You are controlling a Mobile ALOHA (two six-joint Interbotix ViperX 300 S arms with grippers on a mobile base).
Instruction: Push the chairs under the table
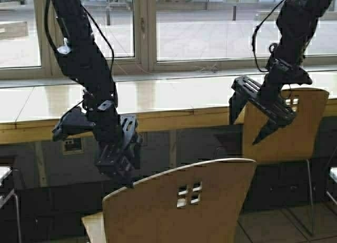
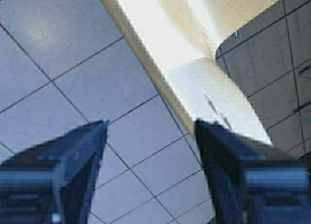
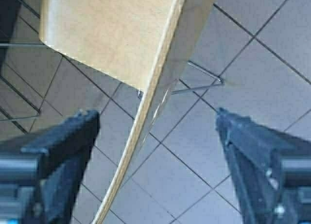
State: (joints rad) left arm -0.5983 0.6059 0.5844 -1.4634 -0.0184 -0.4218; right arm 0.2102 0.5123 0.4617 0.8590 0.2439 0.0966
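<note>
2 plywood chairs are facing the table [image 1: 158, 98], which is running along the window. The near chair [image 1: 174, 206] is standing back from it; the far chair [image 1: 287, 127] is sitting close to its edge. The left gripper [image 1: 113, 158] is hanging wide open over the near chair's backrest, gripping nothing. The right gripper [image 1: 247, 122] is spreading wide, hanging above the near chair's backrest top without closing.

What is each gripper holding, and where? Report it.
Nothing. Left gripper and right gripper are both open, each above the near chair backrest's top edge.
</note>
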